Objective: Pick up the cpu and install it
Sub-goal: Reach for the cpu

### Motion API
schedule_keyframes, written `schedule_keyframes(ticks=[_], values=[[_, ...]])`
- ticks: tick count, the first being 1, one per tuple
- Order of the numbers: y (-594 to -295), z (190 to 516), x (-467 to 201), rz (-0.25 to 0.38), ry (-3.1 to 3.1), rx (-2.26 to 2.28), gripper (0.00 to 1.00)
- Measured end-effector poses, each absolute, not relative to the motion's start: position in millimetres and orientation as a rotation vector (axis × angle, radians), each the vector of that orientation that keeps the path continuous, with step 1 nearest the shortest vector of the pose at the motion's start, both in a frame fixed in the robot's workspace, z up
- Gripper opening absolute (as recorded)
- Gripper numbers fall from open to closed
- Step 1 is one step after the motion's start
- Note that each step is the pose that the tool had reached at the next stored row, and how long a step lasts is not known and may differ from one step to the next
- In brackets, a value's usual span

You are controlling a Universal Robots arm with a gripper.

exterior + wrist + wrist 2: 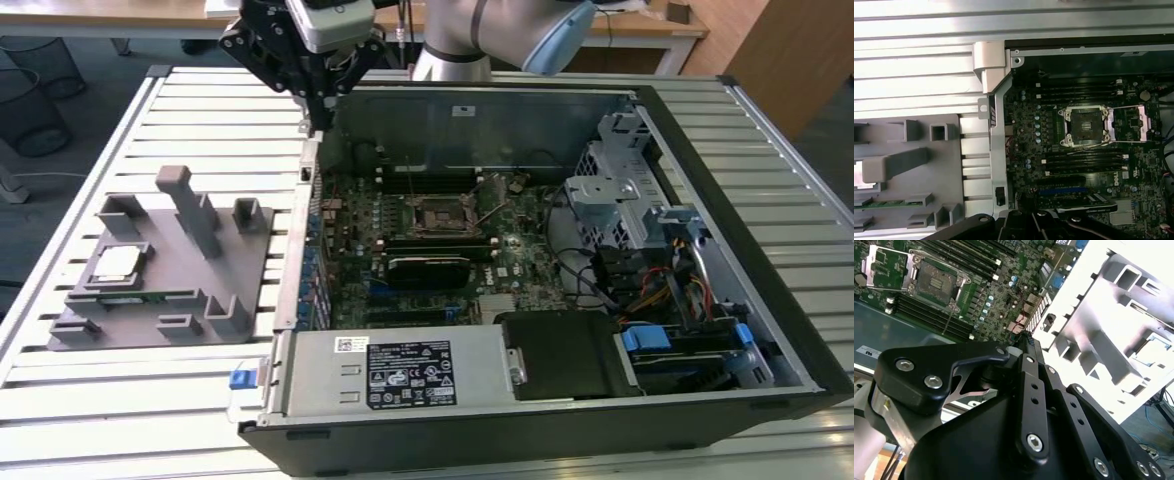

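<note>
My fingers (1032, 390) look pressed together, nothing between them. My gripper (320, 105) hangs above the far corner of the computer case (534, 435), over its wall on the exterior view's left. I'd call this the pick-up step, not yet begun: it calls for spreading my fingers and dropping square over the cpu (118, 262). That lies flat on the grey holder (254, 265) outside the case, well apart from me. The socket (441, 215) stands open.

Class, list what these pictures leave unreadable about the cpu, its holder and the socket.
- Underside of the cpu: exterior view, hidden against the grey holder.
- Surface detail of the grey holder: second wrist view, washed out by glare.
- Contacts of the socket: first wrist view, too small.
</note>
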State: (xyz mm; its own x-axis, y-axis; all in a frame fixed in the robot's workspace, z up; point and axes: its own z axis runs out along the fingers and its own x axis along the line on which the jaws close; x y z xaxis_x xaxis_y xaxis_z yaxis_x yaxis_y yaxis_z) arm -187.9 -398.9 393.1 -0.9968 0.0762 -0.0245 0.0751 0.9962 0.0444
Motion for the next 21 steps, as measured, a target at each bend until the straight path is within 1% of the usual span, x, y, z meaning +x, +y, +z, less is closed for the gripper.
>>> schedule_keyframes(ticks=[21], values=[[-399,393,-206,0.068,3.113,0.118,0.11]])
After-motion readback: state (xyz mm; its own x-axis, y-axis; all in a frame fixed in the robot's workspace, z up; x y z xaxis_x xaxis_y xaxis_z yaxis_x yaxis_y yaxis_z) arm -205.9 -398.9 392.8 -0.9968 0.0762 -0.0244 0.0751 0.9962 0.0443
